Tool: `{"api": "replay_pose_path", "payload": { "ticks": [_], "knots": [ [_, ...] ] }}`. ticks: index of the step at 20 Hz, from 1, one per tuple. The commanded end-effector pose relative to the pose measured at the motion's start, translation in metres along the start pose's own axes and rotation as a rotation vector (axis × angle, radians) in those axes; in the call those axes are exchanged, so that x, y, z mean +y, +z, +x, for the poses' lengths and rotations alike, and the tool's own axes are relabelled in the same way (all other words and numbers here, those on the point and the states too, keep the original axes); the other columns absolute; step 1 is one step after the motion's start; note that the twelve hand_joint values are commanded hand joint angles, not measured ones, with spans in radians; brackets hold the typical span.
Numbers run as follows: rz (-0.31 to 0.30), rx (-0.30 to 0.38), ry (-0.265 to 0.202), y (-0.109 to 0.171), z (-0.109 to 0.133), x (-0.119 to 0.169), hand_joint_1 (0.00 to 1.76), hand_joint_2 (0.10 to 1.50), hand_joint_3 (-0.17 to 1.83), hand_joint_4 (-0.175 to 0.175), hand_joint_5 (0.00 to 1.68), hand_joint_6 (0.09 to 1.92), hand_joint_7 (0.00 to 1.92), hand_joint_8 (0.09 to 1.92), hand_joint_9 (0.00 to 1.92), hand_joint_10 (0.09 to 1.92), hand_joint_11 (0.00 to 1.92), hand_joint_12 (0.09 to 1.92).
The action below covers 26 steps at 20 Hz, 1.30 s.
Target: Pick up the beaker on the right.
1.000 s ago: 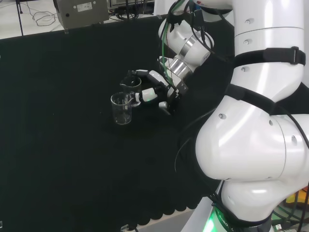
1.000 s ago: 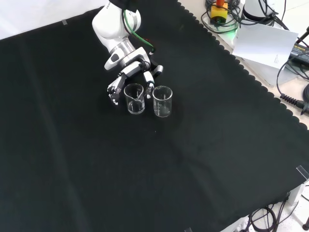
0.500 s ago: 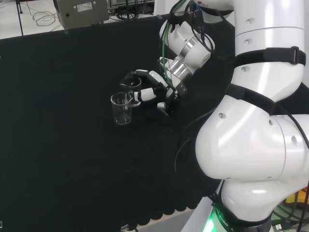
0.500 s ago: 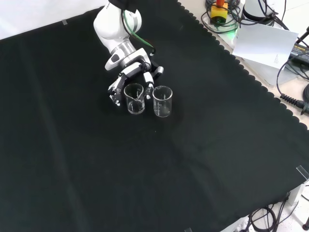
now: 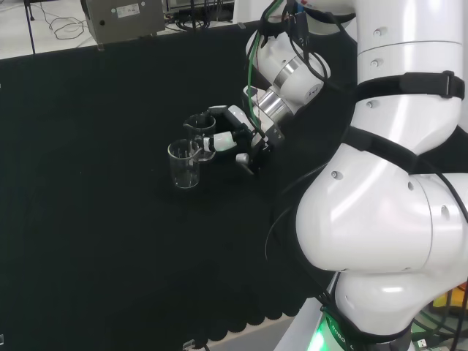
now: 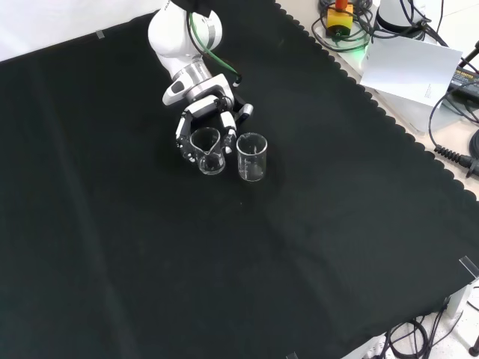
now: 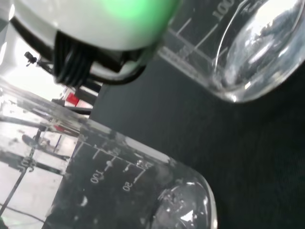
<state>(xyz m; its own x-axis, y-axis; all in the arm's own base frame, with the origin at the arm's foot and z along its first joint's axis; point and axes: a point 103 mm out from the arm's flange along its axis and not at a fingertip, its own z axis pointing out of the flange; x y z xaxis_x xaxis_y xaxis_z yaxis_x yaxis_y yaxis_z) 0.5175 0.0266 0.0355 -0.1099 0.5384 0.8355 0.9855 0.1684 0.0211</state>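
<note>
Hand closing round one of two clear beakers on the black table

In the front view the hand [image 6: 200, 120] reached in from 12 o'clock, its fingers curled round the left beaker [image 6: 207, 150]; the second beaker [image 6: 251, 156] stood just beside it at 3 o'clock, ungrasped; the task names the right one, so the wrong vessel might be lifted; in the head view the held beaker [image 5: 199, 126] sat behind the nearer one [image 5: 185, 163], close enough to be knocked over; both were smooth, thin-walled cylinders with printed scales and pour lips, likely to slip; the table [image 6: 299, 247] wore matte black cloth.
</note>
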Motion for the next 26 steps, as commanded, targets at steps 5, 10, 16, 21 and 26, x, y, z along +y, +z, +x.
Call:
{"api": "replay_pose_path", "payload": {
  "ticks": [5,10,16,21,26],
  "knots": [
    [-0.047,-0.073,-0.052,-0.054,0.025,-0.005,1.30,0.64,0.77,-0.175,1.14,0.92,1.20,0.90,1.45,0.81,1.14,0.79],
    [-0.068,-0.166,-0.079,-0.085,0.034,-0.025,1.30,0.63,0.82,-0.175,1.12,0.98,1.18,0.96,1.45,0.86,1.13,0.81],
    [-0.014,-0.189,-0.148,-0.109,0.046,-0.052,1.29,0.62,0.85,-0.175,1.10,1.03,1.16,1.01,1.45,0.88,1.12,0.83],
    [0.042,-0.290,-0.154,-0.118,0.058,-0.076,1.29,0.62,0.87,-0.175,1.09,1.05,1.15,1.04,1.44,0.90,1.12,0.84],
    [0.088,-0.354,-0.162,-0.113,0.072,-0.086,1.29,0.61,0.89,-0.175,1.09,1.07,1.15,1.05,1.44,0.92,1.11,0.85]
  ]
}}
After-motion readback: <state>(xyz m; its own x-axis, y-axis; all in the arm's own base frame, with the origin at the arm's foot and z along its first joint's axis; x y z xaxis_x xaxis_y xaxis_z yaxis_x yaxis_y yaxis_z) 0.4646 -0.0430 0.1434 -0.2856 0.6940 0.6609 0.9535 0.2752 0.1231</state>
